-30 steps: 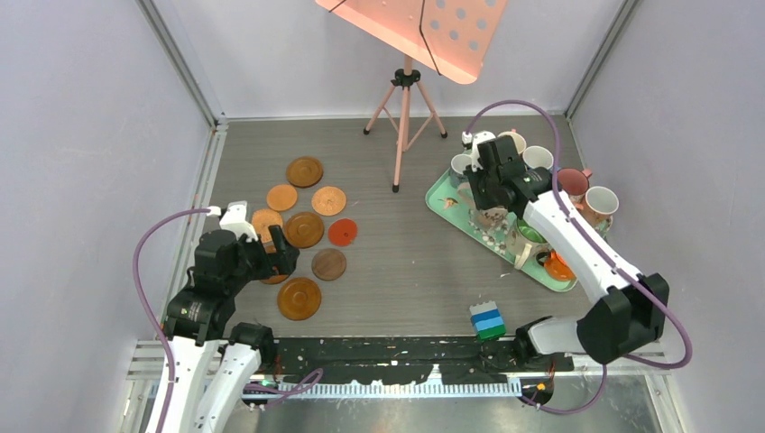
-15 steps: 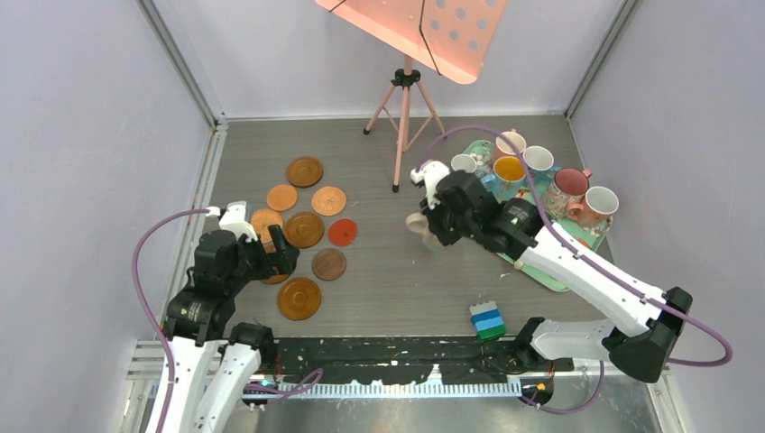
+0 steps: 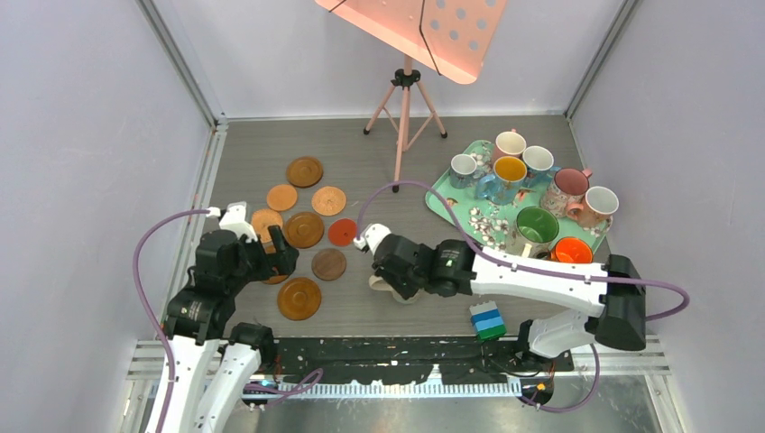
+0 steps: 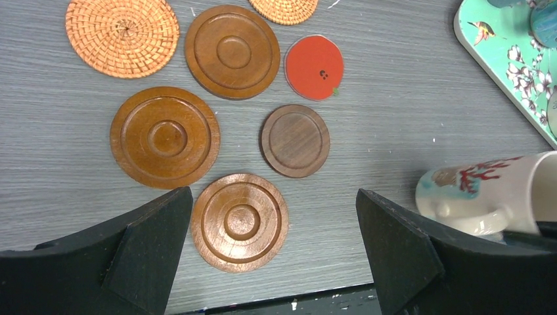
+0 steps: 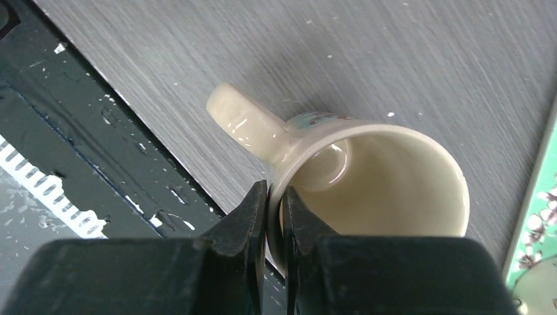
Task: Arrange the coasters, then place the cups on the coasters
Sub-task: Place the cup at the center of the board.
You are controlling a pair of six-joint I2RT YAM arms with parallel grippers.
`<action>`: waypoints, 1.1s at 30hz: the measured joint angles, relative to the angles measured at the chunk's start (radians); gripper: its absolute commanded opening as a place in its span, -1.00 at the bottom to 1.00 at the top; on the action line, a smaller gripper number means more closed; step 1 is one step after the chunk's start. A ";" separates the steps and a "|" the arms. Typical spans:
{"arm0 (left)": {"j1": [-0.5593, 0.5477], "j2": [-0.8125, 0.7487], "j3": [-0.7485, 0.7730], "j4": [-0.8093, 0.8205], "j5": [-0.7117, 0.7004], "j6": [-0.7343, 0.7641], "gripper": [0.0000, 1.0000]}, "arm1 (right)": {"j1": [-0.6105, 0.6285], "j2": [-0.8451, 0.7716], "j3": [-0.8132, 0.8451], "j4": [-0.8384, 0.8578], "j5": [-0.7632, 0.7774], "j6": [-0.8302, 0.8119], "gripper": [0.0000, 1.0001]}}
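Right gripper (image 5: 274, 197) clamps glossy cream mug (image 5: 378, 174); left gripper (image 4: 274, 197) gapes above grooved wooden coasters (image 4: 164, 136).

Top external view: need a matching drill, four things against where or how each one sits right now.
Things:
1. cream mug
2. red coaster
3. green-lined mug
4. left gripper

Places or states:
A. standing on the mint tray
B. open, above a ridged brown coaster
C. pinched at the rim by the right gripper
D. lying flat on the table, nothing on it

Pairs: 1-C, 2-D, 3-A, 4-B
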 measured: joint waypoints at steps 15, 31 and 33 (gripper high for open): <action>0.000 0.127 0.003 0.001 0.212 -0.032 0.74 | 0.062 0.091 0.028 0.069 0.057 0.030 0.15; -0.374 0.302 0.066 0.097 0.318 -0.007 0.56 | 0.062 -0.266 0.077 0.042 0.140 0.084 0.22; -0.424 0.351 0.086 0.111 0.312 0.023 0.57 | 0.062 -0.338 0.060 0.044 0.171 0.087 0.22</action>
